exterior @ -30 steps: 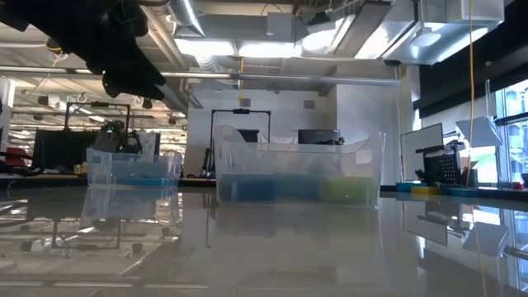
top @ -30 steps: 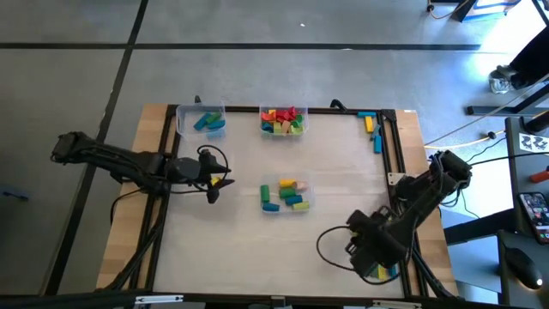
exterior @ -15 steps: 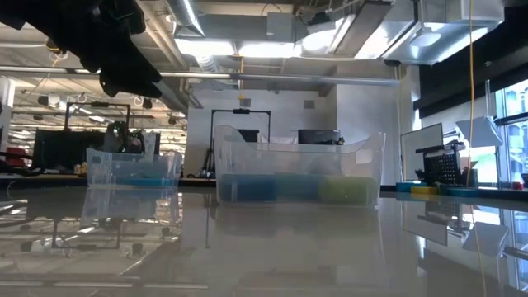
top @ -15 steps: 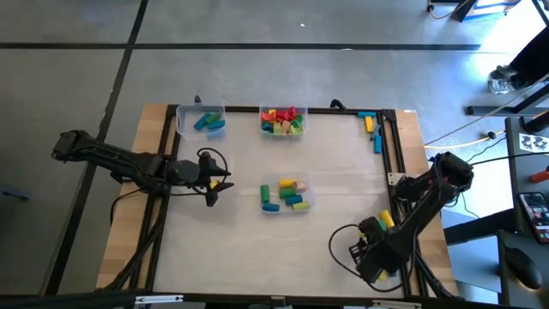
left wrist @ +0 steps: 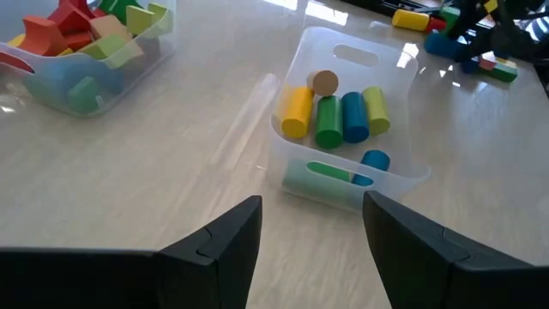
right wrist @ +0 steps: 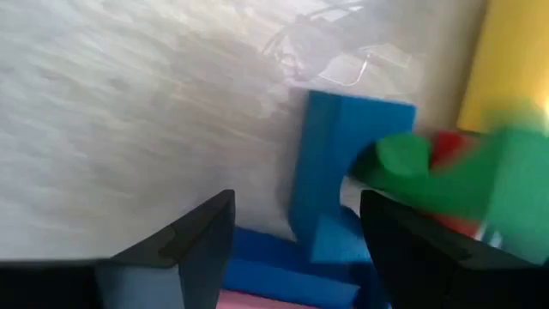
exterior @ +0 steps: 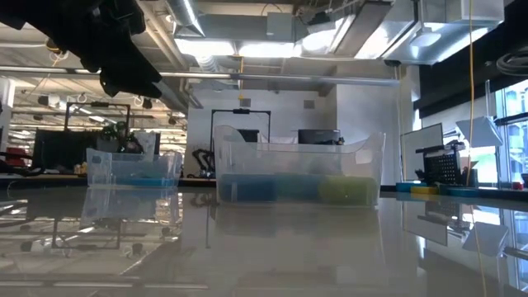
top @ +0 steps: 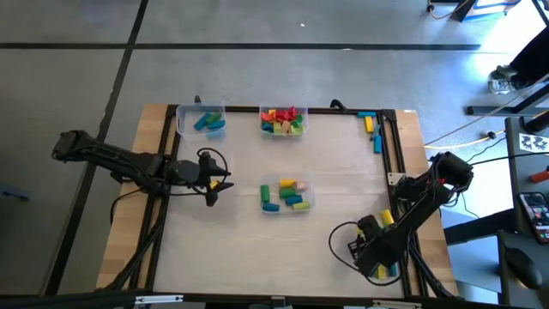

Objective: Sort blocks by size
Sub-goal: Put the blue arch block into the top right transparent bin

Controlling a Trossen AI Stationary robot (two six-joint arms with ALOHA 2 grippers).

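The right gripper (top: pixel 375 263) has moved since the earlier frame from inside the table toward its near right corner; the left gripper (top: pixel 214 182) stays in place.

The right gripper hangs with fingers spread and empty over a heap of blocks (right wrist: pixel 403 184) at the near right corner: blue, green, red and yellow pieces. The left gripper hovers near the left edge, also spread and holding nothing, facing the middle tub (left wrist: pixel 403 112). This tub holds round blocks (left wrist: pixel 330 116) in yellow, green and blue. Two more tubs stand at the far edge: one (top: pixel 200 121) with blue blocks, one (top: pixel 283 122) with red, green and yellow ones. A few blocks (top: pixel 371 126) lie at the far right corner.
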